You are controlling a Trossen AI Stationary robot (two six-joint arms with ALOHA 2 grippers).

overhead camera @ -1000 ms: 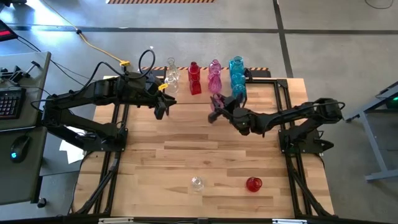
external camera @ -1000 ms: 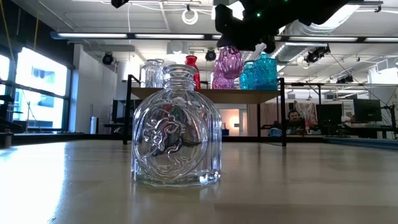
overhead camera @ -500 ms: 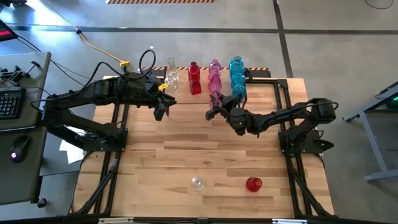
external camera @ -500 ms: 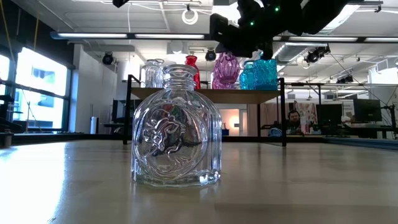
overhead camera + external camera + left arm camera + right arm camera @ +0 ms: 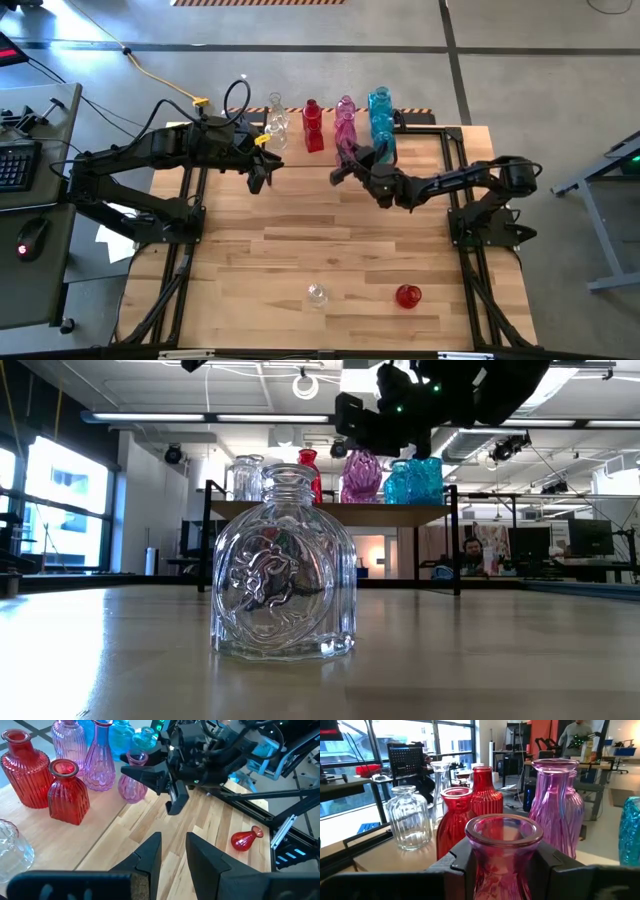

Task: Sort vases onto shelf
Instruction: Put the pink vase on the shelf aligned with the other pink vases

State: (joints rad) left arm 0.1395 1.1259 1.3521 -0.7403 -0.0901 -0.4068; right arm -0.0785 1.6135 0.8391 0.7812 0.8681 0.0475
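Open workshop with ceiling lights behind a slatted wooden tabletop (image 5: pixel 300 240); at its far edge stands the small light-wood shelf on black legs (image 5: pixel 330 512), already carrying clear, red, pink and blue glass vases grouped by colour. The right gripper (image 5: pixel 162 777) is clamped on a small pink bulbous glass vase (image 5: pixel 132 782), holding it upright by the neck at the shelf's front edge beside the taller pink ribbed vases (image 5: pixel 562 805), presumably to seat it with its colour. The left gripper (image 5: pixel 262 172) waits just in front of the shelf, fingers slightly parted and empty, while a clear embossed glass bottle (image 5: pixel 285 570) and a small red glass vase lying on its side (image 5: pixel 407 295) remain far from the shelf.
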